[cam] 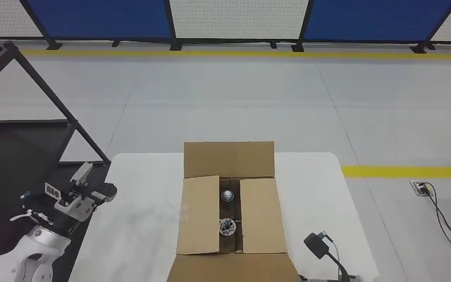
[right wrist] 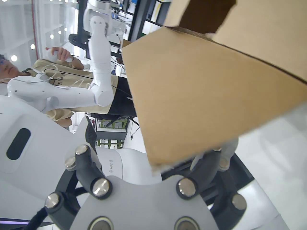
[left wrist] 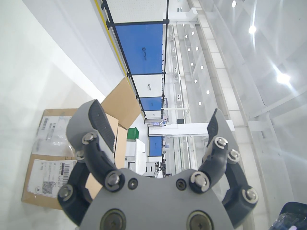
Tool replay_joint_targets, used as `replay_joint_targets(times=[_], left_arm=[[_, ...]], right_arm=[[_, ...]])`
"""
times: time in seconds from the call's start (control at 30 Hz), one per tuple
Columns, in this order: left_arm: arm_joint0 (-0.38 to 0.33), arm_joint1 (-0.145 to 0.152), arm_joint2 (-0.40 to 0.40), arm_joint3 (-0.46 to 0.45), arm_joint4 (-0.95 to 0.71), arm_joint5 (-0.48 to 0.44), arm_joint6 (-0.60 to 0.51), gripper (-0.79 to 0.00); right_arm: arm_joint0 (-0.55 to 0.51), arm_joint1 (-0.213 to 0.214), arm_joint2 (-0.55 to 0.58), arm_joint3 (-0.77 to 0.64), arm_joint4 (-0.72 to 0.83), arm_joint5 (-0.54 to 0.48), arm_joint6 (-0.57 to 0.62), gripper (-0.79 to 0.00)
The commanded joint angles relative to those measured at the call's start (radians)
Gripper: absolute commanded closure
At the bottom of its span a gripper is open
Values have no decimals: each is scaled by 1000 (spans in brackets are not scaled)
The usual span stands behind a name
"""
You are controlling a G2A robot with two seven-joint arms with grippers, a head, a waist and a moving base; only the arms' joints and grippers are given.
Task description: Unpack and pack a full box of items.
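Left gripper: at the left edge of the table, jaws spread wide, nothing held. The box is well apart from it, toward the table centre. In the left wrist view the box shows beyond one finger, not between the two.

Right gripper: right up against the box's near corner, jaws also spread wide. A cardboard flap corner sits across the gap and covers one fingertip. Can't tell if that finger touches the cardboard, and there's no clamp on it.

Box: plain brown cardboard, in the middle of the white table.
- The far flap is folded back.
- The left and right flaps are folded inward, flat over the top, leaving a narrow slot down the middle.
- The near flap hangs out toward the robot.
- The side facing the left arm carries white labels.

Through the slot I see a dark round-topped item at the far end and a pale round item nearer. The rest of the contents are hidden under the flaps.
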Motion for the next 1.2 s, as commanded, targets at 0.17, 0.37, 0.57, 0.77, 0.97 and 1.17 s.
replay_joint_targets(times=[0.17, 0.37, 0.57, 0.77, 0.97, 1.17], left_arm=[[-46, 3, 6, 17, -6, 29, 25, -785], [-101, 6, 35, 29, -5, 54, 40, -785], [-120, 8, 58, 43, 8, 65, 45, -785], [-122, 13, 62, 58, 26, 88, 28, -785], [-112, 24, 57, 64, 68, 117, -53, -785], [-108, 26, 56, 67, 73, 130, -60, -785]], right_arm=[[102, -4, -62, -10, 17, 36, -122, -785], [182, -13, -148, 6, -112, 110, -295, -785], [266, -25, -239, 83, -173, 198, -406, -785], [314, -34, -307, 145, -211, 259, -450, -785], [339, -36, -324, 174, -216, 267, -444, -785], [320, -30, -302, 147, -213, 261, -441, -785]])
